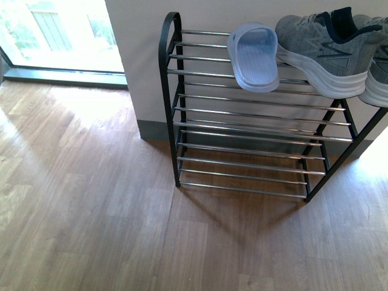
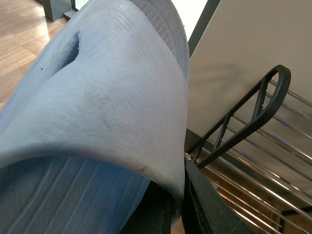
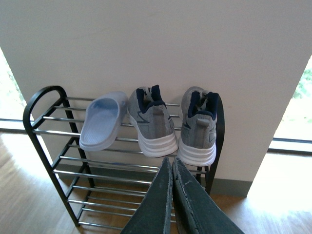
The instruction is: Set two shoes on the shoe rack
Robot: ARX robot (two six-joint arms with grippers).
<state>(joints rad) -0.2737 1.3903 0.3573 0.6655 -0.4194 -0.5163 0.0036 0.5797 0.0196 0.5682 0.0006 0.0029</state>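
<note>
Top shelf of the shoe rack [image 1: 171, 115], seen from the front: one pale blue slide [image 1: 254, 56] lies sole-down beside two grey knit sneakers [image 1: 321, 48], which stand heel-out with white soles overhanging the front rods. Neither arm appears in this view.

Left wrist view: a second pale blue slide [image 2: 97, 122] fills the frame, its strap pinched between the left fingers [image 2: 192, 204], which are closed on it. Beyond the fingers and lower lies the rack's rounded black end loop [image 2: 265, 105] with chrome rods [image 2: 273, 170] running away from it.

Right wrist view: the right fingers [image 3: 187, 204] are pressed together and hold nothing. Straight ahead of them stand the sneakers [image 3: 153, 122]; the shelved slide [image 3: 100, 122] lies beyond and to one side, near the end loop.

Step in hand, as judged: setting the held slide on the rack beside its mate. The free stretch of top shelf lies between the shelved slide and the end loop. Done well, the slide should be carried over the loop without striking it, levelled so the sole spans at least two rods, and released only once it rests on them; a tilted release risks the toe slipping between rods.
</note>
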